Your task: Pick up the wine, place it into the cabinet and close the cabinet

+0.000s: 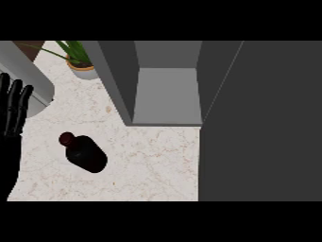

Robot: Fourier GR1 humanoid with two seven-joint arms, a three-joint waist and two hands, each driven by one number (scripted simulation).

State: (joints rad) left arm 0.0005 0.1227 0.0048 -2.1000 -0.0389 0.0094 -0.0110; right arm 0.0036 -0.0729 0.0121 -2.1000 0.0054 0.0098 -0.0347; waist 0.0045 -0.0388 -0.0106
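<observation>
Left robot hand [2, 124] open, fingers up, resting.

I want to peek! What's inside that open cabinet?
The open cabinet shows only a bare grey floor and walls. The wine bottle stands outside on the counter. The cabinet's upper part is cut off from view.

A pale speckled stone counter [156, 170] fills the lower middle of the view. At about eleven o'clock stands a green-leaved plant in a small tan pot [81, 67]. At ten o'clock, a light grey rounded appliance runs off the left edge.
</observation>
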